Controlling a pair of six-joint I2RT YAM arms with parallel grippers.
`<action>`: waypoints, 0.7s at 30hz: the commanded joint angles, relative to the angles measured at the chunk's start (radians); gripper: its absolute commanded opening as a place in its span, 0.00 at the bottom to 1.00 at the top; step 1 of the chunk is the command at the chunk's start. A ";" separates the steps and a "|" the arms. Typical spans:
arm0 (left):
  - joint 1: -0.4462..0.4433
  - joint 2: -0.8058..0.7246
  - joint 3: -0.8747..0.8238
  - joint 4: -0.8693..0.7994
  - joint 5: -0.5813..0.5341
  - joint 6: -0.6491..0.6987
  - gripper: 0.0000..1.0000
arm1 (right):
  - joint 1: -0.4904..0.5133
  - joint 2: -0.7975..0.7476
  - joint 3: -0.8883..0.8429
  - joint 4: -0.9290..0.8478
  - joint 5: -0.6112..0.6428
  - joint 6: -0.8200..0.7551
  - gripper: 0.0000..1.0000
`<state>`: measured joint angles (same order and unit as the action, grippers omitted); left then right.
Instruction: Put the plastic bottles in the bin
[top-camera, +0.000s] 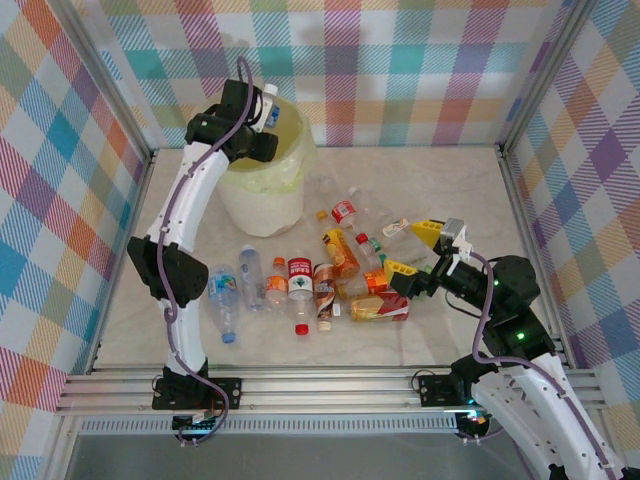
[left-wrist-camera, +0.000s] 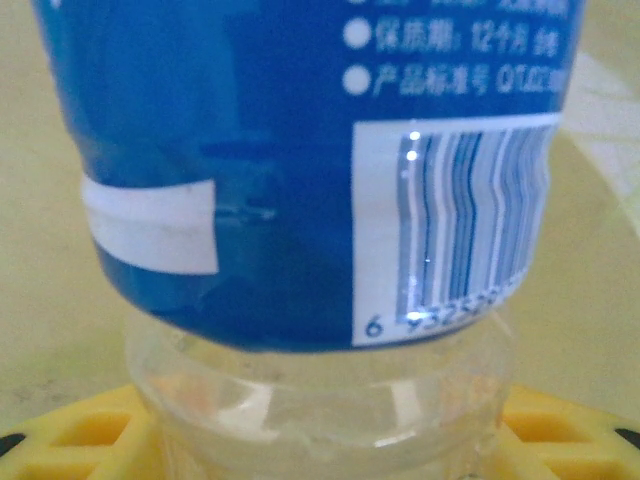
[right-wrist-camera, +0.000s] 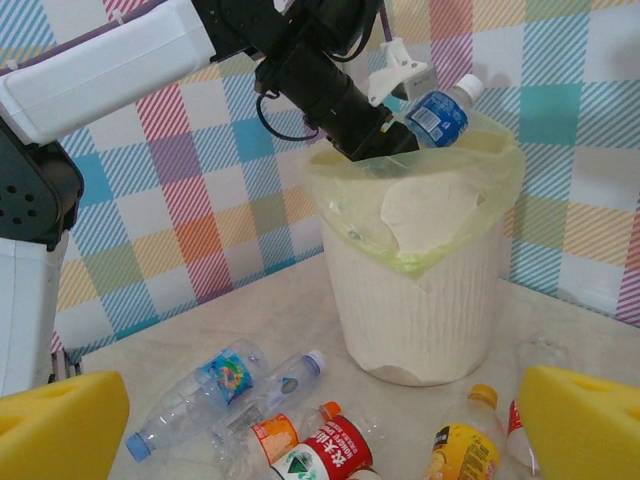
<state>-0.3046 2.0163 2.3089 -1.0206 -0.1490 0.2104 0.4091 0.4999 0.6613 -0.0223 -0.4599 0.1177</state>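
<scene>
Left arm (top-camera: 185, 205) extended forward, left gripper (top-camera: 258, 120) clamped on a blue-labelled bottle (right-wrist-camera: 438, 115); right gripper (top-camera: 413, 250) raised, jaws wide apart.

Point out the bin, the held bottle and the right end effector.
bin (right-wrist-camera: 420, 310), right wrist view, ribbed wall.
held bottle (right-wrist-camera: 438, 118), right wrist view, blue label.
right end effector (top-camera: 405, 248), top view, between fingertips.

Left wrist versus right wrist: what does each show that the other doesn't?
Left wrist: the barcode on the blue-label bottle, close up, with yellow fingers beside it. Right wrist: the bin, the left arm over it, loose bottles on the table. Both: that bottle, gripped by the left gripper.
</scene>
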 joint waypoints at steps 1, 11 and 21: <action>0.013 0.014 0.018 -0.047 0.029 0.025 0.57 | 0.000 -0.014 -0.001 0.020 0.010 -0.020 1.00; 0.051 0.093 0.048 -0.114 0.087 -0.014 0.57 | 0.001 -0.016 0.012 -0.009 0.016 -0.016 1.00; 0.052 0.142 0.097 -0.219 0.101 -0.041 0.57 | 0.000 -0.012 0.022 -0.023 0.013 -0.021 1.00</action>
<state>-0.2565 2.1635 2.3501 -1.1732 -0.0662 0.1925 0.4091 0.4995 0.6617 -0.0463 -0.4522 0.1173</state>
